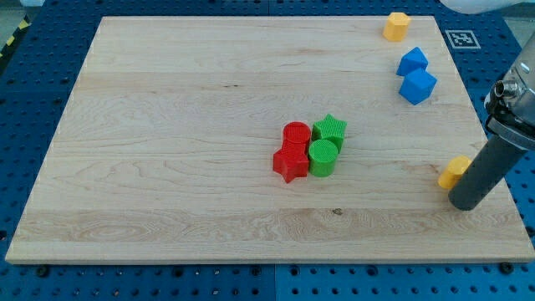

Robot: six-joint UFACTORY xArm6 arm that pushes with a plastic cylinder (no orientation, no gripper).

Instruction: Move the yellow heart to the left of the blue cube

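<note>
A yellow block (455, 171), partly hidden by my rod so its shape is unclear, lies near the board's right edge. My tip (465, 203) rests on the board just below and to the right of it, touching or nearly touching it. A blue cube (418, 87) sits above, toward the view's top right, with a second blue block (412, 60) of unclear shape just above it. Another yellow block (395, 26), roughly pentagon-like, sits at the board's top edge.
A tight cluster lies at the board's middle: a red cylinder (296, 134), a red star (290, 163), a green star (330, 129) and a green cylinder (323, 157). The wooden board (167, 125) lies on a blue perforated table.
</note>
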